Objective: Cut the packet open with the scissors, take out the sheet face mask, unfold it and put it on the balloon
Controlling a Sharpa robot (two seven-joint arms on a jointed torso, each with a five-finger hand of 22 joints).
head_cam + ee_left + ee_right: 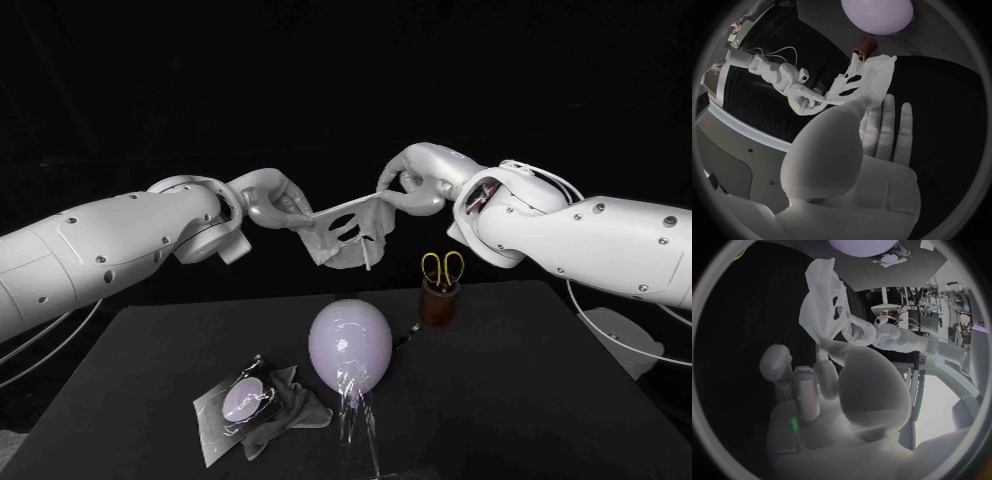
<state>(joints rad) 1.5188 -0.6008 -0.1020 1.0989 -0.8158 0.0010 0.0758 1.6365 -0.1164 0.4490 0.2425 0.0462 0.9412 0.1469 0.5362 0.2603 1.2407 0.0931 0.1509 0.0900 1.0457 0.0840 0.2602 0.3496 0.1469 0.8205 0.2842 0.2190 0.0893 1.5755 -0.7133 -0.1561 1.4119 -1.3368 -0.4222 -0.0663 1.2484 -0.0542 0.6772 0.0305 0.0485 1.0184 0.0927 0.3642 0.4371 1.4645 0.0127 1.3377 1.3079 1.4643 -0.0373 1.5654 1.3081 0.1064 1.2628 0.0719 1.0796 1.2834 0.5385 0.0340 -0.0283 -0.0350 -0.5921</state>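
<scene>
Our left hand [274, 205] and right hand [415, 190] each pinch the mask [346, 232] above the balloon [351, 345], and we judge a harder pull could tear it.

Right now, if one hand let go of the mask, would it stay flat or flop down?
Probably flop: the mask sags and creases between the left hand and the right hand. It seems light, since the hands hold it by the edges alone. With its cut-out holes, it may tear if pulled hard.
</scene>
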